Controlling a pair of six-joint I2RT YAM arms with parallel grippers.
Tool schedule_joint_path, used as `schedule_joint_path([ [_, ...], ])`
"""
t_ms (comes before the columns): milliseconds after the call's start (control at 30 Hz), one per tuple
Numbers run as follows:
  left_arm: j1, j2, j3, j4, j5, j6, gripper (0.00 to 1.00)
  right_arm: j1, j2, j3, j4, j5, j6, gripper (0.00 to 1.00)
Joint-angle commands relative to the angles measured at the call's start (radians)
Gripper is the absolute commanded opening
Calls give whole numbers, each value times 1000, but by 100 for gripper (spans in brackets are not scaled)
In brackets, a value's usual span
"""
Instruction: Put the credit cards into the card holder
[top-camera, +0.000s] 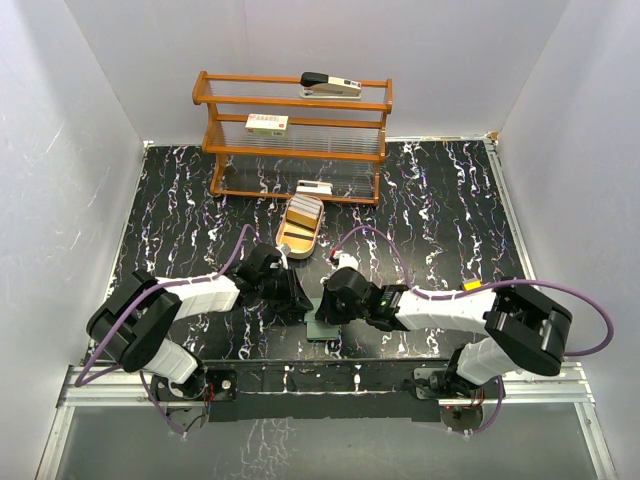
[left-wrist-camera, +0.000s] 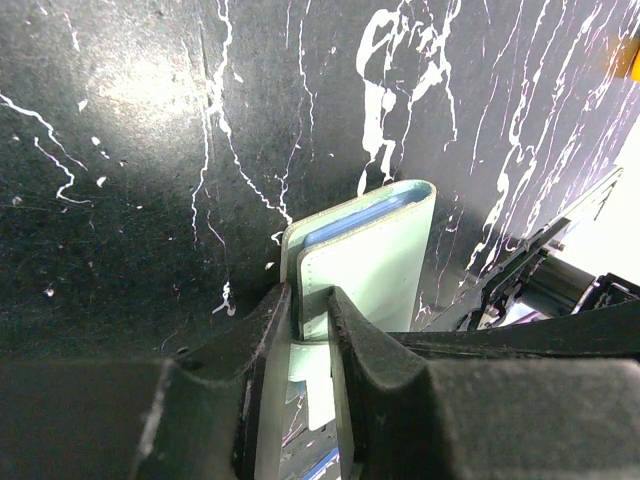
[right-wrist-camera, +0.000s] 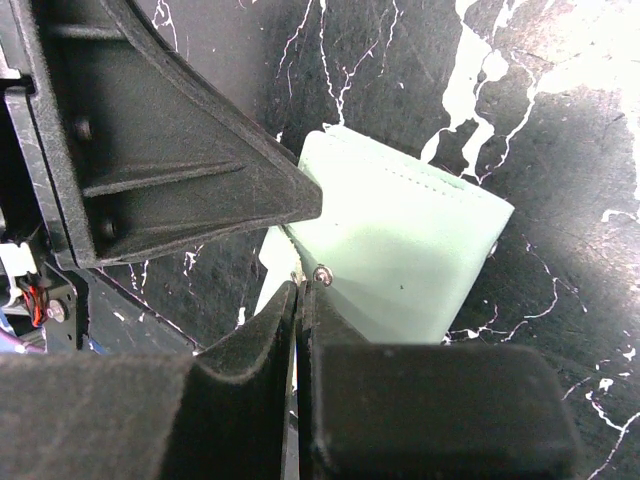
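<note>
Reading the label on the white box (top-camera: 267, 123) in the wooden rack (top-camera: 295, 152) is not possible, it is too small. The card holder (left-wrist-camera: 375, 255) is between both claws, at the near part of the table (top-camera: 450, 220). The left claw (left-wrist-camera: 310, 300) is nearly closed and clamps one cover of it. The right claw (right-wrist-camera: 300, 290) is fully closed, its tips touching the holder's edge by the snap. The credit cards (top-camera: 303, 212) lie in the tan tray (top-camera: 288, 243) just behind. Open room lies on both sides. The table is black with white veins, between white walls (top-camera: 60, 150).
</note>
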Motion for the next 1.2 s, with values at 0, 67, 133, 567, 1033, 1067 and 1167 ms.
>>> schedule_joint_path([
  [0,-1,26,5,-58,-36,29,18,5,-43,38,11,43,-14,0],
  [67,-1,27,6,-59,-36,31,19,3,-46,41,8,46,-14,0],
  [133,-2,29,7,-59,-35,31,18,-1,-46,41,8,44,-14,0],
  [567,-2,43,12,-62,-37,38,18,-20,-27,28,4,39,-10,0],
  [1033,-2,45,24,-78,-38,43,17,-44,-11,1,-2,-9,5,0],
  [1067,-2,44,23,-79,-38,43,17,-44,-13,-1,2,-16,10,0],
  [1167,-2,39,23,-80,-41,40,18,-44,-18,-17,20,-43,28,0],
])
